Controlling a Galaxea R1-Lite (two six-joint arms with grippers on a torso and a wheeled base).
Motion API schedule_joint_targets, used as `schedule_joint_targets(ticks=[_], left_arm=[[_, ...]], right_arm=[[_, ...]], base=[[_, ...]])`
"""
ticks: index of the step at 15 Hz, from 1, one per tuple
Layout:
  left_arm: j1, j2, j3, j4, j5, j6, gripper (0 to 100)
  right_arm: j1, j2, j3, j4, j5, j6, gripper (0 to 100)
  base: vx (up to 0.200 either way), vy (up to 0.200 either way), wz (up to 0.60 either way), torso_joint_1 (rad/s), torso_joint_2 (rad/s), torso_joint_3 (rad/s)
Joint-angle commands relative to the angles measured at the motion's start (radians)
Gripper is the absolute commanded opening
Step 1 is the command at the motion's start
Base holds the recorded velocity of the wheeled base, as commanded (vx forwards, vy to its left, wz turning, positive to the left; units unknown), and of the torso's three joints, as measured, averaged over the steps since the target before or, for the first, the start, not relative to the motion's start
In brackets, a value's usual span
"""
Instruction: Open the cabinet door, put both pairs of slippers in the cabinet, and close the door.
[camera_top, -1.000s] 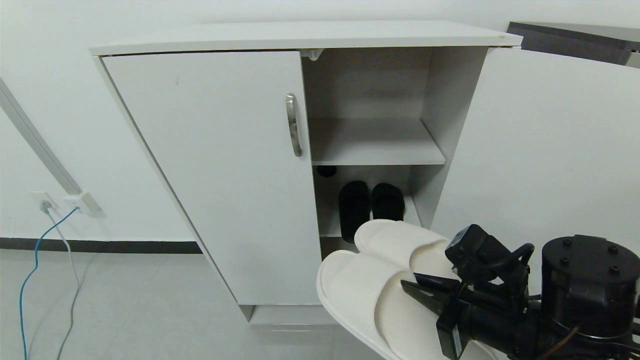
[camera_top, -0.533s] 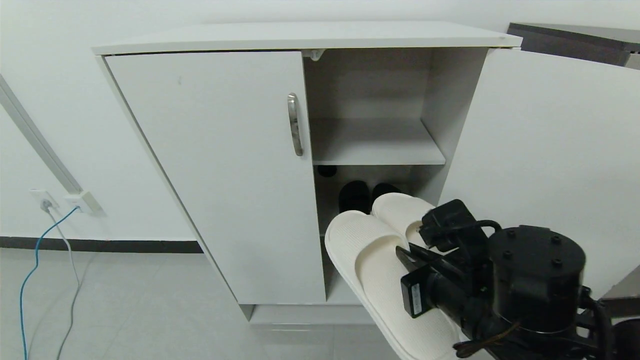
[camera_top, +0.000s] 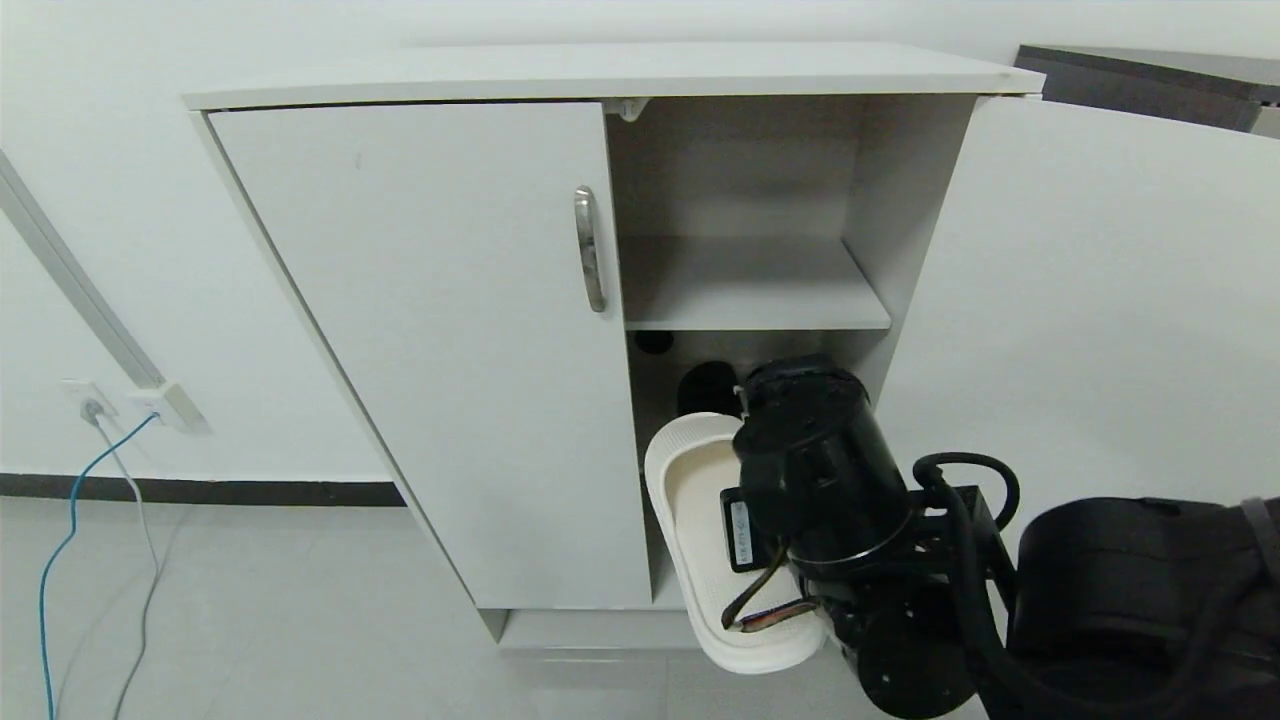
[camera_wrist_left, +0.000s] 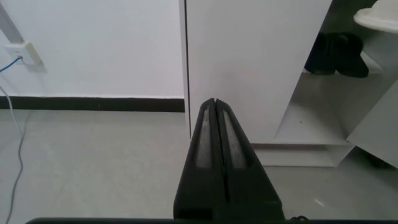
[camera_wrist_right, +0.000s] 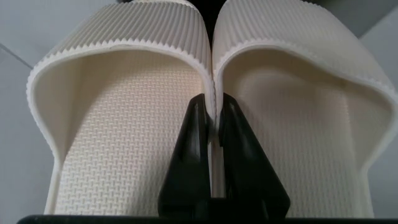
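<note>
While at cabinet (camera_top: 600, 75), white slippers (camera_top: 685, 480) between jaws.

We see a white wall (camera_top: 120, 150) at the far side, with a pale cable trunking (camera_top: 70, 280) running diagonally down it on the left. The trunking ends beside a white wall socket (camera_top: 85, 400). A blue cable (camera_top: 72, 505) and a grey cable (camera_top: 150, 590) drop from there onto the light tiled floor (camera_top: 280, 620). A black skirting strip (camera_top: 200, 492) lines the foot of the wall. At the far right sits a dark grey surface (camera_top: 1150, 80).
</note>
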Motion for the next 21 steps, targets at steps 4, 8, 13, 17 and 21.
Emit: schedule_joint_targets(ticks=[4,8,13,17,21], left_arm=[[0.0,0.0,0.0,0.0,0.001,0.0,0],[0.0,0.0,0.0,0.0,0.001,0.0,0],[0.0,0.0,0.0,0.0,0.002,0.0,0],[0.0,0.0,0.0,0.0,0.002,0.0,0],[0.0,0.0,0.0,0.0,0.002,0.0,0]], right_arm=[[0.018,0.025,-0.238,0.188,-0.109,0.04,0],[-0.02,0.038,-0.218,0.004,-0.112,-0.083,0],[-0.068,0.07,-0.183,-0.119,-0.11,-0.14,0],[-0.078,0.065,-0.186,-0.133,-0.107,-0.138,0],[-0.075,0.045,-0.184,-0.177,-0.106,-0.161,0]], base=[[0.0,0.0,0.0,0.0,0.0,0.0],[0.0,0.0,0.0,0.0,0.0,0.0],[0.0,0.0,0.0,0.0,0.0,0.0],[0.0,0.0,0.0,0.0,0.0,0.0],[0.0,0.0,0.0,0.0,0.0,0.0]])
